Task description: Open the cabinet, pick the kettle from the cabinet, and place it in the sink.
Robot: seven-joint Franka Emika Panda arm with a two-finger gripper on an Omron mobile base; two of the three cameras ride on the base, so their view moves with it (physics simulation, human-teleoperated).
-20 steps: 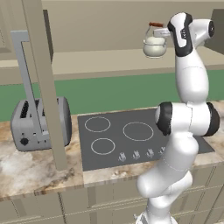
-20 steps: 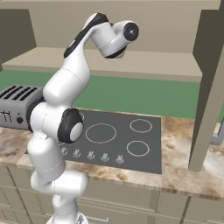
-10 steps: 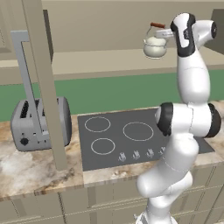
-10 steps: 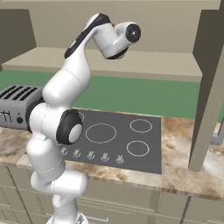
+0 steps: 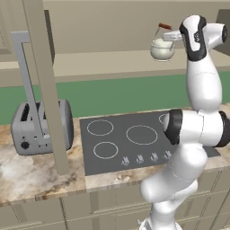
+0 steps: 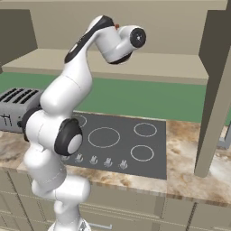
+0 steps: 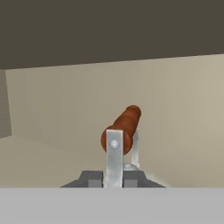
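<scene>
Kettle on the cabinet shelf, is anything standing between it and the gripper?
Nothing visible does. In the hand view the gripper is shut on the kettle by the metal strap of its handle. In the left base view the kettle sits on the open cabinet shelf, above the cooktop.

We see black cooktop (image 5: 134, 143) set in marbled counter (image 5: 31, 176). We note grey toaster (image 5: 40, 126) at counter's left end, green wall band (image 5: 112, 96) behind, beige drawer fronts (image 6: 135, 212) below. Lighting even, no hard shadows.
</scene>
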